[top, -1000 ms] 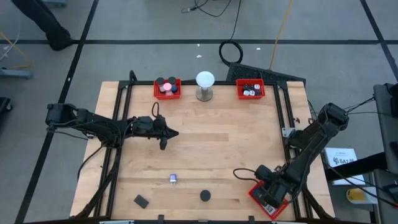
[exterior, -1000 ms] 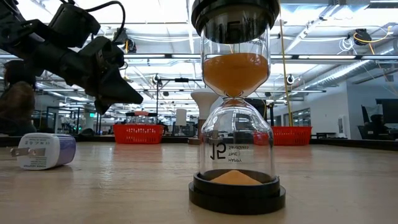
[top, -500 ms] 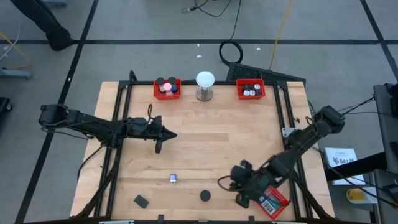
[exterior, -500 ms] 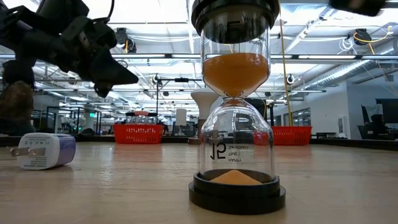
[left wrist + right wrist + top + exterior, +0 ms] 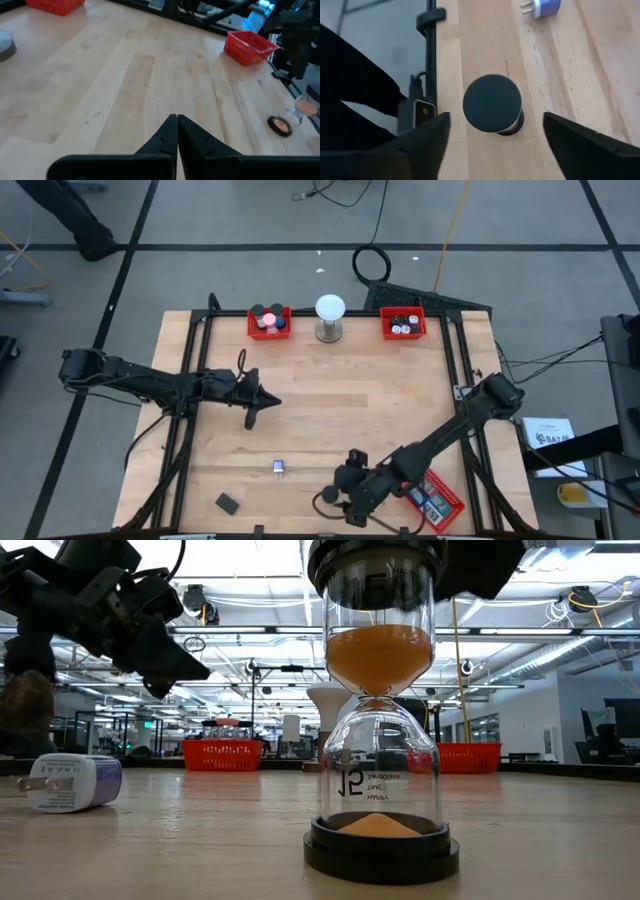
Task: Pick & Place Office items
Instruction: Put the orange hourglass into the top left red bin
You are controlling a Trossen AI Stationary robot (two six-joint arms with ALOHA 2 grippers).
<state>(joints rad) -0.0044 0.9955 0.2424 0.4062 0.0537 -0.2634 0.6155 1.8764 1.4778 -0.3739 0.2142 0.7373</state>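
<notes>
The left gripper (image 5: 262,406) hung over the middle of the counter (image 5: 340,410), fingers (image 5: 172,135) pressed together and empty – well away from the work. Near the front edge stood the hourglass (image 5: 493,105), upright, its long axis vertical. The right gripper (image 5: 345,498) hovered directly above it – fingers (image 5: 582,145) spread wide on either side of its black cap, not yet touching, clearly the nearer arm

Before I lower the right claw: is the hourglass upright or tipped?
Upright: the hourglass stands on its base, sand still falling; the open right claw sees its round cap.
</notes>
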